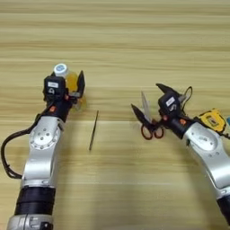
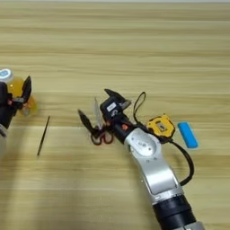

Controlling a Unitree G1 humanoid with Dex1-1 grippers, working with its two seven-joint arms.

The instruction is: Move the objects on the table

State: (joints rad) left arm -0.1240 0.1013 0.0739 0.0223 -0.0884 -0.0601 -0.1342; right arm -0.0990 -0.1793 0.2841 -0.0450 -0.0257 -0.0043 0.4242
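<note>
Your left gripper (image 1: 74, 90) grasps the bottle (image 1: 67, 81); your right gripper (image 1: 150, 101), fingers spread, straddles the scissors (image 1: 148, 119), blades pointing toward the table's far edge.

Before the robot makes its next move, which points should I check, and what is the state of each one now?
1. Left gripper around the orange-juice bottle: ok, fingers on both sides.
2. Bottle white cap on: ok.
3. Right gripper open over the scissors: ok.
4. Scissors lifted off the table: cannot tell.
5. Tape measure free of the right arm: not ok, it lies against it.
6. Thin dark stick clear of both grippers: ok.
</note>
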